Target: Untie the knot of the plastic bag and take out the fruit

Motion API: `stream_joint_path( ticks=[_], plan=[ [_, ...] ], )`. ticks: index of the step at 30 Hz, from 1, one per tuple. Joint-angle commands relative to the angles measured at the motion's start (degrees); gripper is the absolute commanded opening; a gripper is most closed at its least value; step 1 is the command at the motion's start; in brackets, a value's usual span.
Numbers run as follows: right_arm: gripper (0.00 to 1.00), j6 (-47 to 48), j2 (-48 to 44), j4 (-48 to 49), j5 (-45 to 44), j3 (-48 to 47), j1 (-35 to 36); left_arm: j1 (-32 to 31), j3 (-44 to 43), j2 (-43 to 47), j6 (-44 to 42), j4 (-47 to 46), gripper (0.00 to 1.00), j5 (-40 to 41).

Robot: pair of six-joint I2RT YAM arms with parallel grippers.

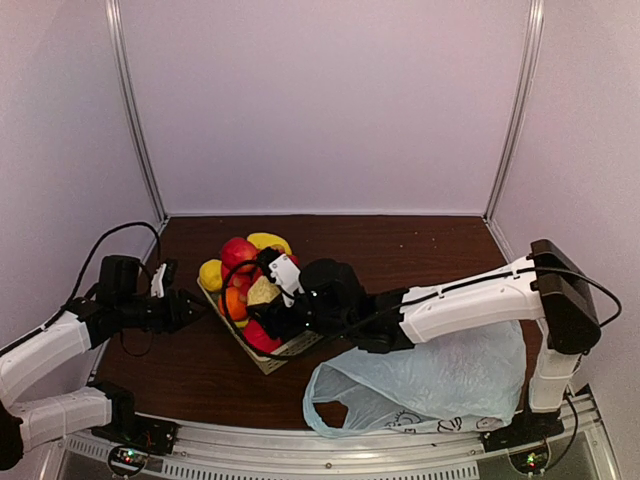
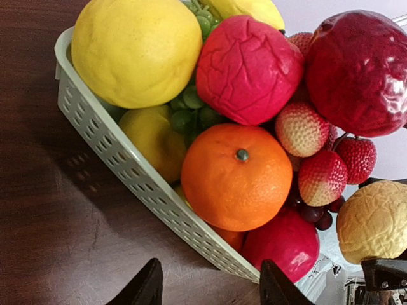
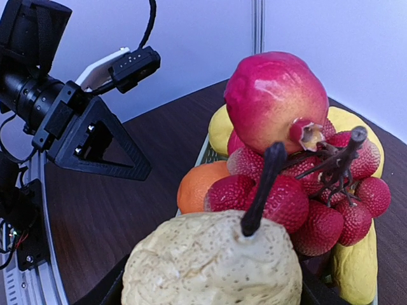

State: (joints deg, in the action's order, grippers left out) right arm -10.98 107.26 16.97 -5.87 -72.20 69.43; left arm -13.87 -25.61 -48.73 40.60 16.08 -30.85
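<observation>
The plastic bag (image 1: 440, 385), pale blue and slack, lies at the table's near right with one loop handle open toward the left; its knot does not show. Fruit fills a pale basket (image 2: 114, 152): a big yellow one (image 2: 137, 51), an orange (image 2: 236, 178), a red pomegranate (image 2: 359, 70) and lychees (image 2: 324, 171). My right gripper (image 1: 265, 295) reaches over the basket's near side, shut on a tan pear (image 3: 210, 267) with a dark stem, right beside the lychees. My left gripper (image 2: 210, 286) stands open at the basket's left corner with nothing between its fingers.
The basket (image 1: 262, 360) sits left of centre on the dark wooden table. White walls close in the back and both sides. The right arm (image 1: 470, 300) stretches low across the bag. A metal rail (image 1: 330, 440) runs along the near edge.
</observation>
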Motion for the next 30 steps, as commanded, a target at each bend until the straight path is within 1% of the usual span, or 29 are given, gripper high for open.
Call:
stream_joint_path(
  ticks=[1,8,11,14,25,30],
  plan=[
    [0.57,5.39,1.99,-3.85,-3.58,-2.73,1.55,0.07,0.71,0.74,-0.18,0.27,0.52,-0.44],
    [0.6,9.74,4.14,-5.85,-5.94,-4.25,2.14,0.07,0.56,0.57,-0.24,0.36,0.52,-0.44],
    [0.61,10.19,4.67,-5.76,-7.07,-4.17,2.18,0.07,0.51,0.57,-0.26,0.45,0.52,-0.37],
    [0.62,12.53,5.42,-5.59,-7.54,-4.7,2.16,0.07,0.56,0.57,-0.26,0.58,0.52,-0.35],
    [0.63,12.39,8.2,-3.03,-9.77,-6.15,2.13,0.07,0.91,1.27,-0.26,1.39,0.52,-0.09],
    [0.67,11.75,7.87,-2.96,-11.02,-4.58,2.17,0.07,0.91,1.27,-0.37,1.5,0.52,0.03]
  ],
)
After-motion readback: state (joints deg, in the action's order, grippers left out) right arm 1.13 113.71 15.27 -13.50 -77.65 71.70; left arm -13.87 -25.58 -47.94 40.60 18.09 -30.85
